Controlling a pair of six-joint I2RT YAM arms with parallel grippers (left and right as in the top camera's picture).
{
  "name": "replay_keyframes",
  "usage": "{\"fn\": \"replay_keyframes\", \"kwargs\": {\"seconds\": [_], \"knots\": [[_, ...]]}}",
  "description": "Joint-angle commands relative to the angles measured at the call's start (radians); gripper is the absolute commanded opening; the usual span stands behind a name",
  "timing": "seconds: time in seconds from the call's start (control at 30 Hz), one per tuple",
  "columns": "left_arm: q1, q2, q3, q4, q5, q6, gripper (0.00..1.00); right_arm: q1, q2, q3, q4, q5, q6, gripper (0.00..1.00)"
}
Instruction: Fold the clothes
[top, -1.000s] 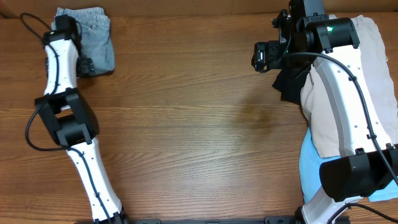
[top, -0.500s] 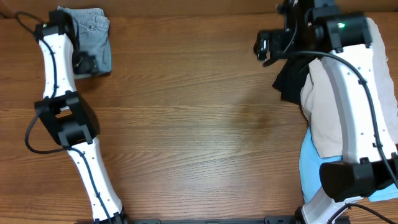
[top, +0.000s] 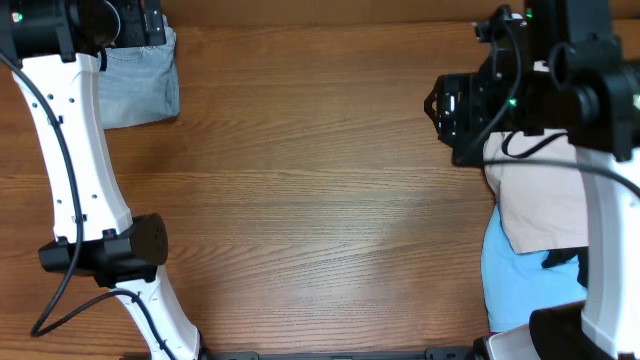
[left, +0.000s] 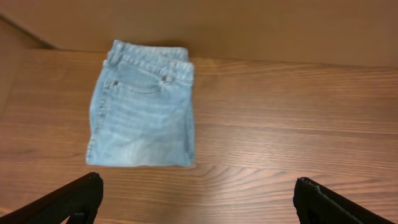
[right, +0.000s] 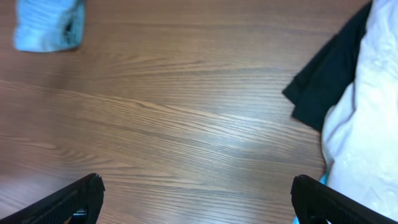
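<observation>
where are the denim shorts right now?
Far left corner of the table, upper left in the overhead view, by the left arm. The left wrist view shows the denim shorts folded flat near the back edge.

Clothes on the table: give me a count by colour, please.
Folded light-blue denim shorts: 1
Beige fabric shorts: 1
Black garment: 1
Sky-blue garment: 1
Total: 4
</observation>
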Motion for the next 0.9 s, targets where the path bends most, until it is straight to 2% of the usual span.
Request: {"fn": "replay_keyframes", "kwargs": {"seconds": [0.0, 0.5, 0.7, 0.87], "knots": [[-0.011, 0.046, -0.018, -0.003, 0.042, -0.014, 1.00, 0.000, -0.011, 0.022, 0.006, -0.043, 0.003, 1.00], [-0.012, 0.048, -0.021, -0.003, 0.042, -0.014, 1.00, 0.000, -0.002, 0.022, 0.027, 0.011, -0.001, 1.00], [-0.011, 0.048, -0.021, -0.003, 0.042, -0.014, 1.00, 0.052, -0.035, -0.018, 0.245, 0.113, -0.001, 1.00], [-0.011, 0.048, -0.021, -0.003, 0.042, -0.014, 1.00, 0.105, -0.118, -0.152, 0.442, 0.193, -0.001, 1.00]]}}
